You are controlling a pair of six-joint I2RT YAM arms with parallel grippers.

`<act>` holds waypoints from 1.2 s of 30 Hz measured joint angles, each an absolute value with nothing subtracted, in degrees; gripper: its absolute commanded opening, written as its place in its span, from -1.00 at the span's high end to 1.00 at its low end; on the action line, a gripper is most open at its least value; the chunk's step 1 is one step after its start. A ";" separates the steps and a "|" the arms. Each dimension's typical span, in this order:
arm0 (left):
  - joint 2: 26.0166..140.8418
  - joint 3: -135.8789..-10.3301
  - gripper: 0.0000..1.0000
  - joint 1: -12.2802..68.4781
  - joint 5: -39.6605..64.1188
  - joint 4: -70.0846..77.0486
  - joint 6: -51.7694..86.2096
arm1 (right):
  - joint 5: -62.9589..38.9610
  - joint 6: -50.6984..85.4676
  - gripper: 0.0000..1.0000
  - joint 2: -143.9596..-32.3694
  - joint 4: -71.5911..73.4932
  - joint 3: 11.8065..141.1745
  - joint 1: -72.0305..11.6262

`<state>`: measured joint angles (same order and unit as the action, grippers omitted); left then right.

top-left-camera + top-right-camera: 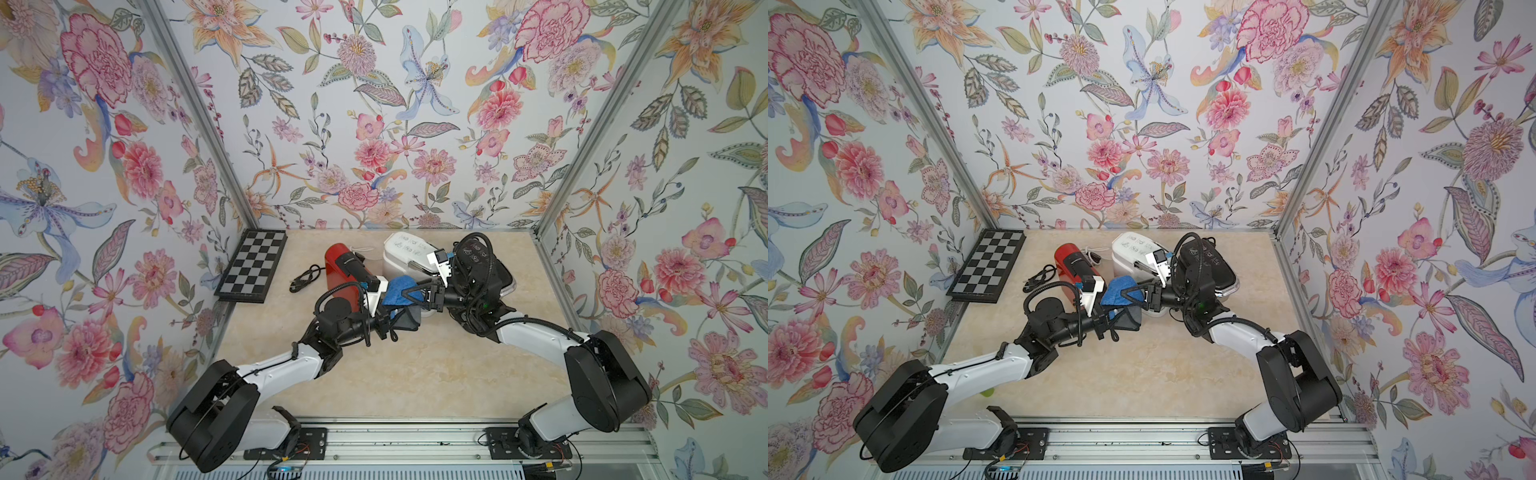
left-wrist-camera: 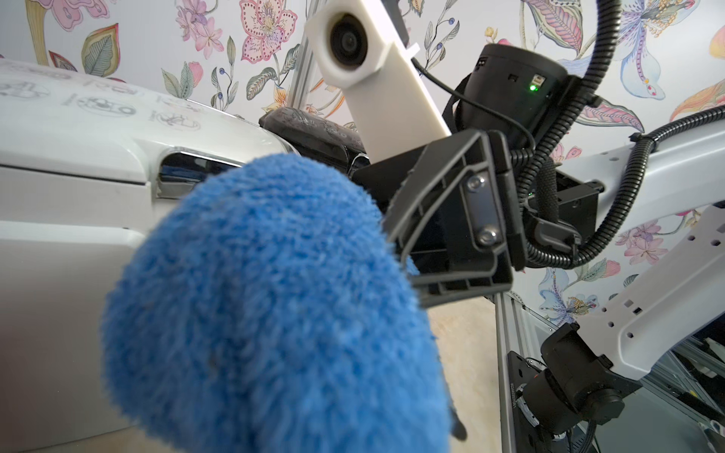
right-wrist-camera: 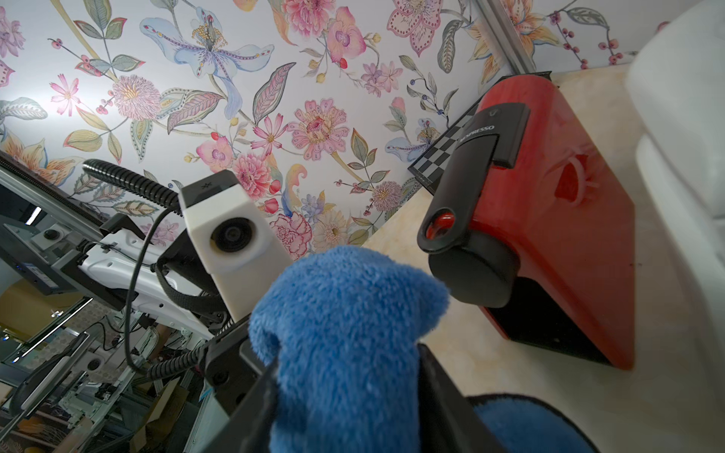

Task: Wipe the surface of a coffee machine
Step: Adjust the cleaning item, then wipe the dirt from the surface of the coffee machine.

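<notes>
As our left gripper (image 1: 392,315) clamps the blue cloth (image 1: 397,290), the right gripper (image 1: 410,296), whose hold we cannot tell, could drag it loose when retreating.

The cloth (image 2: 274,313) is cut off at the left wrist view's edge. On the white lid (image 1: 400,254), the writing is unreadably small.

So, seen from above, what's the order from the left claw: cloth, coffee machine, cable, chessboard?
1. The cloth, held in the left gripper.
2. Coffee machine, just beyond it.
3. Cable, farther left.
4. Chessboard, against the left wall.
</notes>
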<state>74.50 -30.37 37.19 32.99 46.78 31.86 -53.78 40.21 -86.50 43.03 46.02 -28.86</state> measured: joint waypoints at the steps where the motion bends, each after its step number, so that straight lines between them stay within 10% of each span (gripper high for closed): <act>1: 73.06 -29.93 1.00 37.08 32.34 45.76 31.83 | -53.43 39.46 -0.12 -85.89 42.00 46.00 -28.58; 18: 43.94 -31.38 1.00 34.15 -2.81 14.92 28.25 | -28.60 22.13 -0.15 -75.09 22.09 37.76 -27.68; 36: 68.27 -50.33 1.00 23.40 -8.32 -0.49 28.77 | -12.78 16.36 -0.15 -74.35 22.33 33.93 -34.17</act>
